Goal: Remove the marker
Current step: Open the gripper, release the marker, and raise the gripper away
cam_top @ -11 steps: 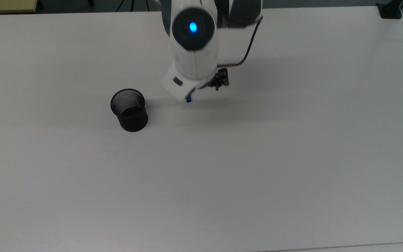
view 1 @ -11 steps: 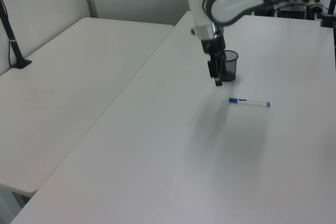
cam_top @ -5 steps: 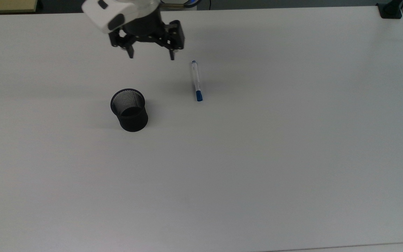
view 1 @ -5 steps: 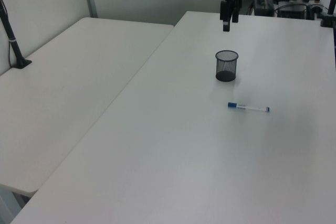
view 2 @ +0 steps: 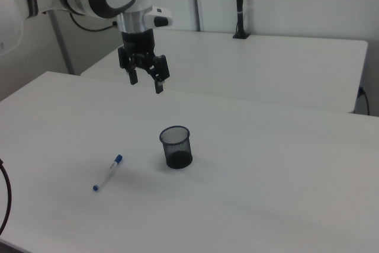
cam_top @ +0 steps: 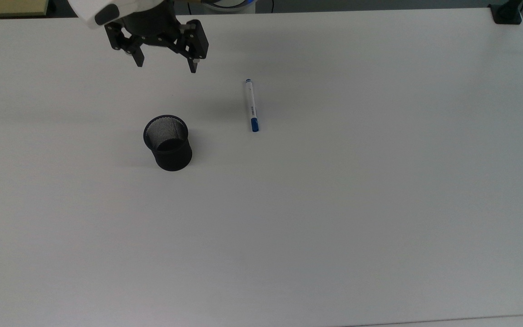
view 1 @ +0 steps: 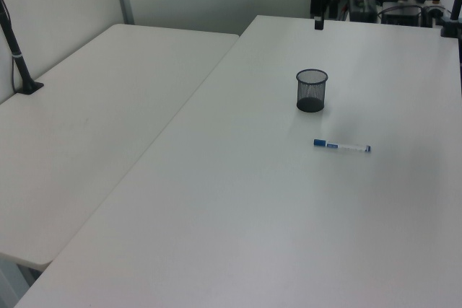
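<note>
The marker (cam_top: 251,105) lies flat on the white table, a white barrel with a blue cap toward the top view's bottom; it also shows as the marker (view 1: 341,147) and the marker (view 2: 108,172). The black mesh cup (cam_top: 168,142) stands upright and empty to the top view's left of it, seen too as the cup (view 1: 311,90) and the cup (view 2: 176,147). My gripper (cam_top: 166,63) hangs open high above the table, beyond the cup and away from the marker, with nothing between its fingers; in the right view the gripper (view 2: 145,84) is above and behind the cup.
The white table (cam_top: 334,204) stretches wide around both objects. A second table (view 1: 86,120) adjoins on the left view's left. A black clamp (cam_top: 506,13) sits at the top view's far right corner, and a black pole (view 2: 238,4) rises behind in the right view.
The arm rose off the marker, left it lying on the table, and swung toward the top view's upper left, ending open above the far edge. The marker shifted slightly.
</note>
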Controlling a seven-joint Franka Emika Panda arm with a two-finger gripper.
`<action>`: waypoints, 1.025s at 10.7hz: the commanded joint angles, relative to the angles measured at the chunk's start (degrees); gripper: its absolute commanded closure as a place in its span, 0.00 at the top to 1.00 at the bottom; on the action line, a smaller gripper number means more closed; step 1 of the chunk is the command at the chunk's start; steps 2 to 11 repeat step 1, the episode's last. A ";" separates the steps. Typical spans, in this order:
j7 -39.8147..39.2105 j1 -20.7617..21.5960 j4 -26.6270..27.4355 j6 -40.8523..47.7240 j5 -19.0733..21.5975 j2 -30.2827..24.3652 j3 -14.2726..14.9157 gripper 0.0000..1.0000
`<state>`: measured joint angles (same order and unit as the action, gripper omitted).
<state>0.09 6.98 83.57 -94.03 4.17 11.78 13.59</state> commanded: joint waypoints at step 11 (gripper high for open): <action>1.23 0.14 1.69 2.00 -0.31 -2.28 -0.23 1.00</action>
